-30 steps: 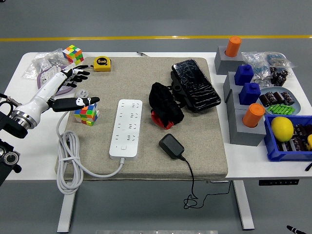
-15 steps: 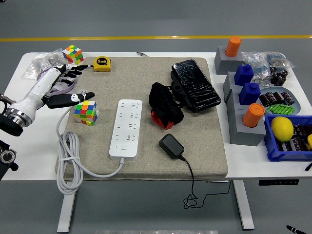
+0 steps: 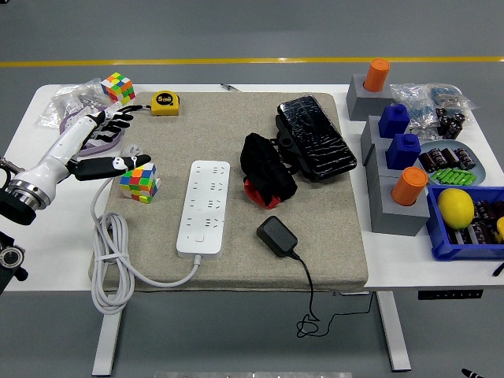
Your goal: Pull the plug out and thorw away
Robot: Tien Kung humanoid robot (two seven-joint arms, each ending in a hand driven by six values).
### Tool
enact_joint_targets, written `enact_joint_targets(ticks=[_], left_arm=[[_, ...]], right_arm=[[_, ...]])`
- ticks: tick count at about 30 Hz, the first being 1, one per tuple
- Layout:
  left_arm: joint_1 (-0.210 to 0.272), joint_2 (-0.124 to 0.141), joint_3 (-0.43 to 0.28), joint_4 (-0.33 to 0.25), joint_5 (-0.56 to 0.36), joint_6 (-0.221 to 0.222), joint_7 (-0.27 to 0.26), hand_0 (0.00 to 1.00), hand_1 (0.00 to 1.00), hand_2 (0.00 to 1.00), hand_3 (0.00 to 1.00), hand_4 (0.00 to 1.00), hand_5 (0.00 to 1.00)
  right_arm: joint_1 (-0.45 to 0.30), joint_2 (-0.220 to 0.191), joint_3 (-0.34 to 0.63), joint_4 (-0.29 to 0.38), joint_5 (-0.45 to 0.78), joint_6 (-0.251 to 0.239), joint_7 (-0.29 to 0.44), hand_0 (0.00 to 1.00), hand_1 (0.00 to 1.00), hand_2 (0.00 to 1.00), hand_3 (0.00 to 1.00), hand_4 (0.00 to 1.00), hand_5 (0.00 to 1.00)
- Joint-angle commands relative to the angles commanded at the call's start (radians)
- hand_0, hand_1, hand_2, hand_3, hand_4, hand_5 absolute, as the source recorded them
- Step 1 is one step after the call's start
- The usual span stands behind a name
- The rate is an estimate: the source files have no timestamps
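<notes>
- The left hand (image 3: 98,146) hovers over the table's left side with its fingers spread and relaxed, holding nothing; its thumb points toward a multicoloured puzzle cube (image 3: 139,182) just beside it.
- The black plug adapter (image 3: 276,236) lies unplugged on the grey mat (image 3: 331,252), well apart from that hand, off at about its 4 o'clock.
- Between hand and plug sits the white power strip (image 3: 203,207), lengthwise on the mat; the plug rests near the strip's lower end, at its 3 o'clock, not touching it.
- The plug's thin black cord (image 3: 309,291) runs off the mat's near edge and dangles below the table.
- The strip's thick white cable (image 3: 110,260) loops at the mat's left edge, below the hand.
- A black bundle with red trim (image 3: 266,169) lies just beyond the plug at its 12 o'clock.
</notes>
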Motion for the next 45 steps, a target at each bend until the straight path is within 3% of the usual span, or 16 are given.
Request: enact_joint_targets(ticks=[30, 36, 45], left_arm=[[0.018, -0.008, -0.019, 0.000, 0.002, -0.011, 0.002, 0.661, 0.774, 0.780, 0.827, 0.982, 0.522], [-0.007, -0.008, -0.020, -0.005, -0.003, -0.010, 0.000, 0.660, 0.775, 0.780, 0.828, 0.981, 0.522], [-0.002, -0.004, -0.026, -0.011, 0.000, -0.009, -0.001, 0.660, 0.775, 0.780, 0.828, 0.982, 0.522]], right_arm=[[-0.010, 0.013, 0.035, -0.003, -0.016, -0.002, 0.001, 0.633, 0.627, 0.621, 0.572, 0.990, 0.459], [-0.009, 0.009, 0.021, -0.004, -0.008, 0.001, 0.000, 0.633, 0.627, 0.620, 0.572, 0.990, 0.459], [-0.003, 0.002, 0.014, 0.003, 0.003, 0.000, 0.001, 0.633, 0.627, 0.619, 0.572, 0.990, 0.459]])
